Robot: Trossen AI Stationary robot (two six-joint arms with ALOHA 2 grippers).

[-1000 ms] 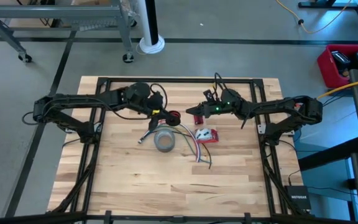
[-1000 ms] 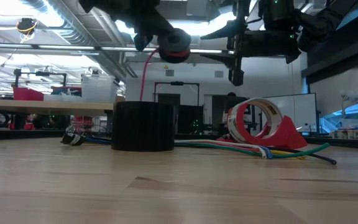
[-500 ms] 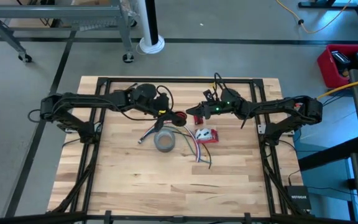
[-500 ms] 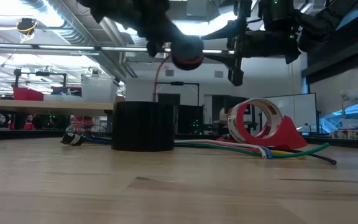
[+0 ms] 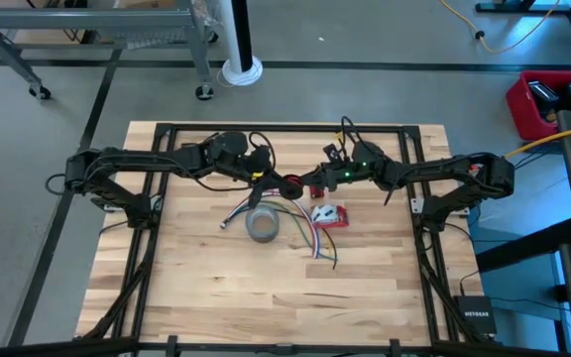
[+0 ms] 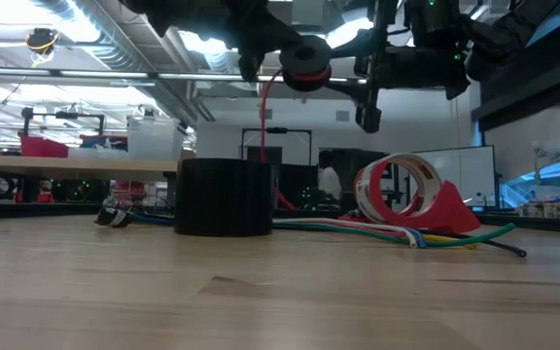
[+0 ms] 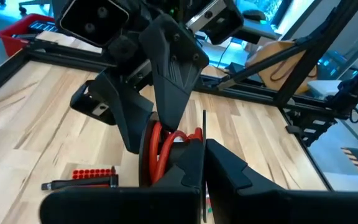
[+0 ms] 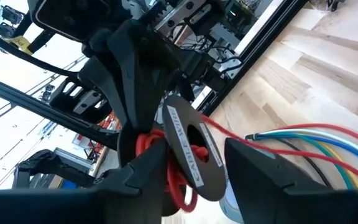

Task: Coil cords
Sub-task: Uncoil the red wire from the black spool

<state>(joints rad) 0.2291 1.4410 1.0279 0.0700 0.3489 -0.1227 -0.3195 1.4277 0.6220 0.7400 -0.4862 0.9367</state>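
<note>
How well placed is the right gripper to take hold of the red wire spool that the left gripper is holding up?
Probably yes: the right gripper is open and the red wire spool sits between its fingers, held by the shut left gripper above the table.

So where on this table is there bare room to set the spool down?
Free: the near half of the table, below the grey tape roll, and the strips along both side rails. Crowded: the middle, where the tape roll, the coloured cords, the red tape dispenser and both end effectors around the red wire spool cluster.
</note>
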